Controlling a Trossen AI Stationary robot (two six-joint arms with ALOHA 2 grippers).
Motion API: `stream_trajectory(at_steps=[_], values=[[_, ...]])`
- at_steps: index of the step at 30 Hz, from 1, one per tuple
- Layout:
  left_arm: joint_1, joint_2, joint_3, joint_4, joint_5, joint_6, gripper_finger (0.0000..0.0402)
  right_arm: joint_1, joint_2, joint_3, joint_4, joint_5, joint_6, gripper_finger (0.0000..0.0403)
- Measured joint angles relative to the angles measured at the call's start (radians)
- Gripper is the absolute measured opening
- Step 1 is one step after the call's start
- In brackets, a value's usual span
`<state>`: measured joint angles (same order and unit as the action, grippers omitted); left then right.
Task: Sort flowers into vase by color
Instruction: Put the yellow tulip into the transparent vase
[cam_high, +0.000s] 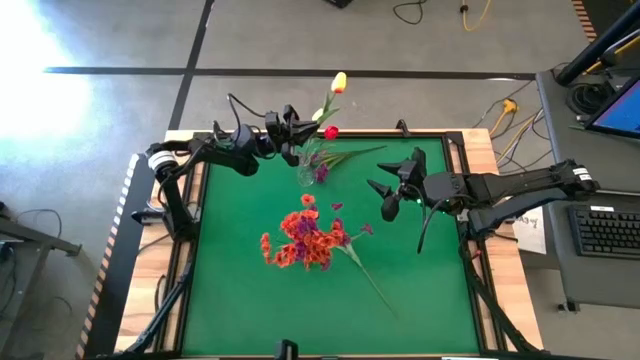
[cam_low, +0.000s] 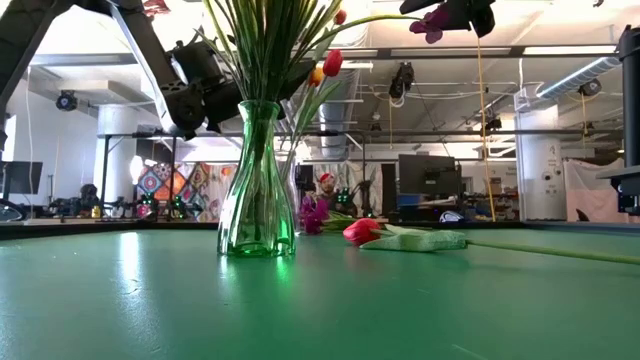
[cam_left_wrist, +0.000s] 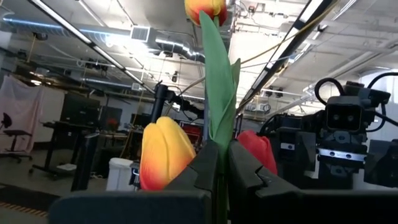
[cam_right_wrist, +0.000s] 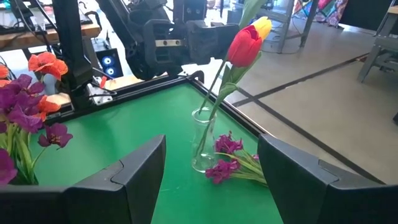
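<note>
Two tulips (cam_right_wrist: 245, 38) in vase (cam_right_wrist: 203, 140): light, tippy glass (grip stems low). Left gripper (cam_left_wrist: 219, 163) clamps stem; right gripper (cam_high: 392, 200) wide, empty.

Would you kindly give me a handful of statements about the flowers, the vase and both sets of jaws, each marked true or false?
1. The left gripper has its jaws shut on the green stem of a tulip. True.
2. The right gripper has its jaws clamped on a purple spray. False: its jaws stand open and hold nothing.
3. The small clear glass vase lies tipped over. False: it stands upright.
4. A heap of orange-red and purple sprays lies on the green table. True.
5. A purple spray lies beside the vase's foot. True.
</note>
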<state>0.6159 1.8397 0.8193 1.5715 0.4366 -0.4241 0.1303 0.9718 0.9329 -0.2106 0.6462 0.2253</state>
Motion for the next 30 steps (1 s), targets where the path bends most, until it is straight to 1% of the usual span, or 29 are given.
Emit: stream_trajectory(at_steps=[17, 30], values=[[0.0, -0.004, -0.002, -0.001, 0.0, -0.029, 0.0001, 0.001, 0.0, 0.0, -0.001, -0.025, 0.002, 0.0247], [0.0, -0.004, -0.002, -0.001, 0.0, -0.039, 0.0057, 0.001, 0.0, 0.0, -0.001, -0.025, 0.001, 0.0247]])
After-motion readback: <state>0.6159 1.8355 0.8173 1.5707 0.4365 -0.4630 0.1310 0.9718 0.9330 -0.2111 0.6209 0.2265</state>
